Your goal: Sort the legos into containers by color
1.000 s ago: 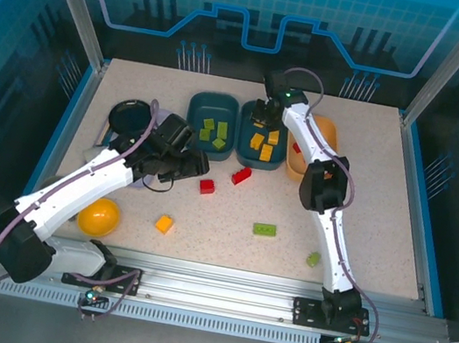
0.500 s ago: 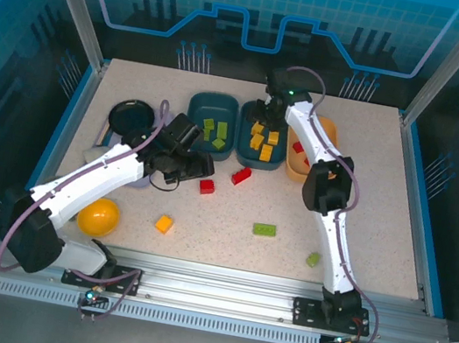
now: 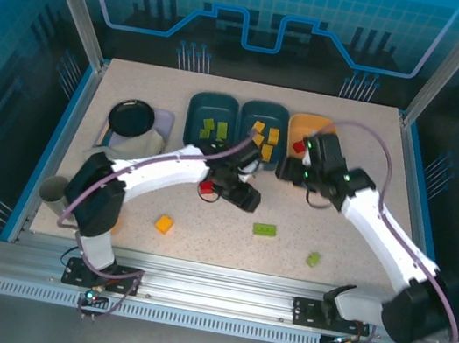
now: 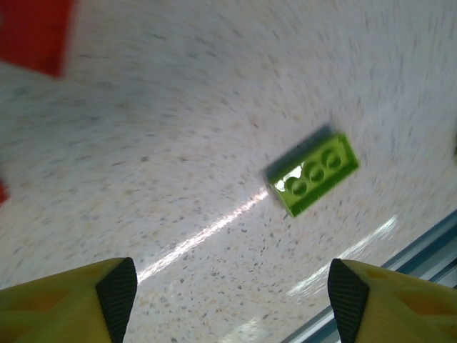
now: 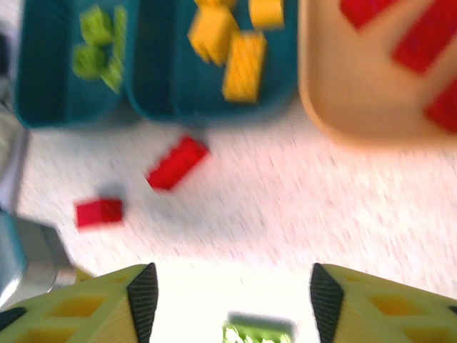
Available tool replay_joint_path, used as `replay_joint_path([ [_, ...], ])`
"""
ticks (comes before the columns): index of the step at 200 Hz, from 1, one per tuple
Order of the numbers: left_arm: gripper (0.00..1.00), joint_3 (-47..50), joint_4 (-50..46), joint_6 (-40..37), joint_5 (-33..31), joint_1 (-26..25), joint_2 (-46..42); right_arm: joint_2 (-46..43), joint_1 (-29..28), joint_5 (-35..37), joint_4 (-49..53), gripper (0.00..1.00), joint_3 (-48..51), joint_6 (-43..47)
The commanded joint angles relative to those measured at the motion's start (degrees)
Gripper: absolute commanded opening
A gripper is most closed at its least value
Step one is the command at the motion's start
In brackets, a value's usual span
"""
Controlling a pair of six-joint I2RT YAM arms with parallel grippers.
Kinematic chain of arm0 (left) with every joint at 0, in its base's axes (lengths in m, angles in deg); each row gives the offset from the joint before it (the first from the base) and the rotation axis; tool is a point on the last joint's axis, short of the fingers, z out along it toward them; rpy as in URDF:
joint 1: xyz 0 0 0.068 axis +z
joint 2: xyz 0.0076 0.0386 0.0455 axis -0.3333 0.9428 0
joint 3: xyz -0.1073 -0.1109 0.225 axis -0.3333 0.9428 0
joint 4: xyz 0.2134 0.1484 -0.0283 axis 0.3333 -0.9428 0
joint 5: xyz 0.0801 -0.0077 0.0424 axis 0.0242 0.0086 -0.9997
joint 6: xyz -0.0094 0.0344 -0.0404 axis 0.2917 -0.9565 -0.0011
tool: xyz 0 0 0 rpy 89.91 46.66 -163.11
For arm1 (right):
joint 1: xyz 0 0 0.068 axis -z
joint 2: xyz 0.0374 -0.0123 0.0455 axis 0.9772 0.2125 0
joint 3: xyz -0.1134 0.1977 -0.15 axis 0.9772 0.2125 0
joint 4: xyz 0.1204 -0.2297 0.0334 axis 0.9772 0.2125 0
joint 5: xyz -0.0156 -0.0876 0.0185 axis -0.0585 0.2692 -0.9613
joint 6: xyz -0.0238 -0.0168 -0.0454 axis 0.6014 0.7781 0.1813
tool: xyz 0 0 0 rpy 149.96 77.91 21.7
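Note:
Two dark teal containers hold green legos and yellow legos; the light orange container holds red ones. Loose on the table lie a long green lego, a small green one, an orange one and two red ones. My left gripper hovers open over the table's middle, the long green lego ahead of its fingers. My right gripper hangs open and empty just in front of the trays, to the right of two red legos on the table.
A black round dish and a lavender tray sit at the back left. A grey cylinder stands at the left edge. The metal rail runs along the front edge. The two arms are close together mid-table.
My left arm swung right from beside the lavender tray to the table's middle. My right gripper pulled back out of the middle teal tray toward the front, and its jaws opened.

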Motion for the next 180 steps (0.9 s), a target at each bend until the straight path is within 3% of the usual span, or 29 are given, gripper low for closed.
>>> replay_joint_path([
  [1,0.76,-2.5,-2.1,-12.1,-2.4,-2.6,4.2,-9.6,1.6,-4.1,5.0,0.67,8.5,-2.8],
  [26,0.78,-3.7,0.1,-14.7,-3.6,-4.6,8.9,-19.1,5.4,-9.2,15.1,0.72,13.9,-3.1],
  [58,0.79,-6.8,0.9,-17.3,-7.2,-8.3,13.3,-30.6,8.5,-9.3,22.0,0.76,15.2,-4.3],
  [93,0.85,-9.7,1.4,-17.2,-10.7,-10.4,16.8,-34.7,10.3,-9.9,25.9,0.76,15.0,-5.5],
  [125,0.84,-12.3,0.9,-16.6,-11.1,-11.5,20.5,-35.6,10.7,-9.6,27.4,0.76,13.6,-5.7],
  [143,0.80,-13.1,0.4,-15.4,-11.1,-11.5,22.1,-35.6,10.7,-9.5,27.9,0.76,13.0,-5.6],
  [180,0.55,-13.8,-0.3,-13.6,-12.2,-11.6,23.3,-35.7,10.9,-9.4,28.7,0.76,12.0,-4.9],
])
